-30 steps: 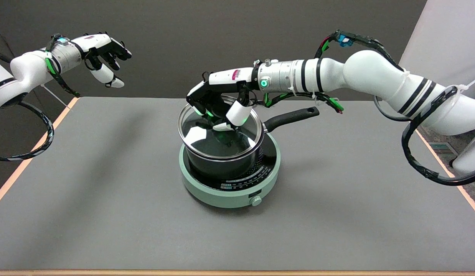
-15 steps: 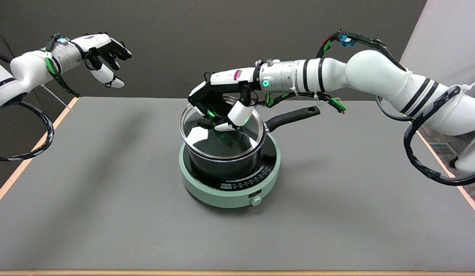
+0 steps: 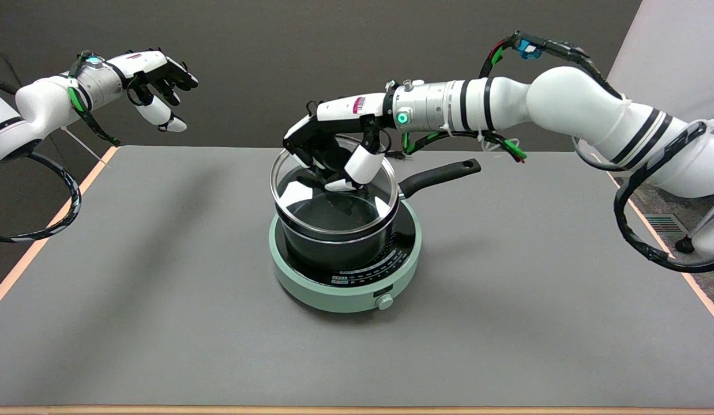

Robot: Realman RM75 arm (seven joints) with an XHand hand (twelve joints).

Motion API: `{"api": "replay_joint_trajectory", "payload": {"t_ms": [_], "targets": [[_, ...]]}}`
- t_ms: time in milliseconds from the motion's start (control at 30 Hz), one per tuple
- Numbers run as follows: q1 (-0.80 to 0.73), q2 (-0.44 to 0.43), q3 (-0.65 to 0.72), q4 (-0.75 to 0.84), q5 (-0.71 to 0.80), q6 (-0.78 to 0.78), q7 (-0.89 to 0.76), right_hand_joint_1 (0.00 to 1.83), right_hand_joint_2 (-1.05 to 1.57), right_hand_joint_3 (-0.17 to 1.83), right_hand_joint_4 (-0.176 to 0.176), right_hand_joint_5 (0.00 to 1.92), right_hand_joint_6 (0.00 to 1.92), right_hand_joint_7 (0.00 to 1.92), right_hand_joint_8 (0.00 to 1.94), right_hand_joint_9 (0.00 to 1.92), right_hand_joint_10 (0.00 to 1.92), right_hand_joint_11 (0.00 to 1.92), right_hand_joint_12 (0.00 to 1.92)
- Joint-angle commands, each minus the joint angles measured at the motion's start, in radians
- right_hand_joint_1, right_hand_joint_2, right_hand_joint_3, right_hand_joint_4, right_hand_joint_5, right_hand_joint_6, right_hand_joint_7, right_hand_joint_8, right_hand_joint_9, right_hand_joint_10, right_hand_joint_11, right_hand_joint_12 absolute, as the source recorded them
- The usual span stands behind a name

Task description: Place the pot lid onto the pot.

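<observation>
A black pot (image 3: 328,251) with a long black handle (image 3: 443,173) stands on a mint-green induction cooker (image 3: 311,291) in the middle of the table. The glass pot lid (image 3: 299,199) with its steel rim is held just above the pot's rim. My right hand (image 3: 331,153) holds the lid by the knob at its centre, fingers curved downward and apart. Its fingertips (image 3: 341,185) are around the dark knob, which shows only partly beneath them. The lid is in the hand.
The idle left hand (image 3: 158,75) hangs in the air at the upper left. The grey table (image 3: 161,323) has orange edges at both sides. The cooker's dial (image 3: 384,302) faces the near side.
My right hand and forearm have risen a little with the lid, and the green glow at the fingertips is gone. The lid is now just above the pot.
</observation>
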State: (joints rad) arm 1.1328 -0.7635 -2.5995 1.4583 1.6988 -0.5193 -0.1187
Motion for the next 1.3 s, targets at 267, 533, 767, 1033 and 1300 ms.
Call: {"api": "replay_joint_trajectory", "payload": {"t_ms": [267, 533, 767, 1033, 1300], "targets": [[0.024, 0.117, 0.002, 0.091, -0.038, -0.028, 0.18, 1.32, 0.86, 0.94, 0.127, 0.46, 1.78, 0.71, 1.78, 0.73, 1.92, 0.36, 1.92], [0.008, 0.123, 0.002, 0.112, -0.029, -0.026, 0.18, 1.32, 0.85, 0.95, 0.127, 0.46, 1.78, 0.72, 1.78, 0.73, 1.92, 0.36, 1.92], [-0.004, 0.103, 0.002, 0.123, -0.039, -0.025, 0.181, 1.32, 0.85, 0.95, 0.13, 0.46, 1.78, 0.72, 1.79, 0.73, 1.92, 0.35, 1.92], [-0.015, 0.059, 0.002, 0.092, -0.043, -0.024, 0.181, 1.32, 0.84, 0.96, 0.13, 0.47, 1.78, 0.72, 1.78, 0.74, 1.92, 0.4, 1.92], [-0.028, 0.016, 0.002, 0.056, -0.063, -0.024, 0.181, 1.32, 0.84, 0.98, 0.129, 0.48, 1.77, 0.73, 1.79, 0.74, 1.92, 0.41, 1.92]]}}
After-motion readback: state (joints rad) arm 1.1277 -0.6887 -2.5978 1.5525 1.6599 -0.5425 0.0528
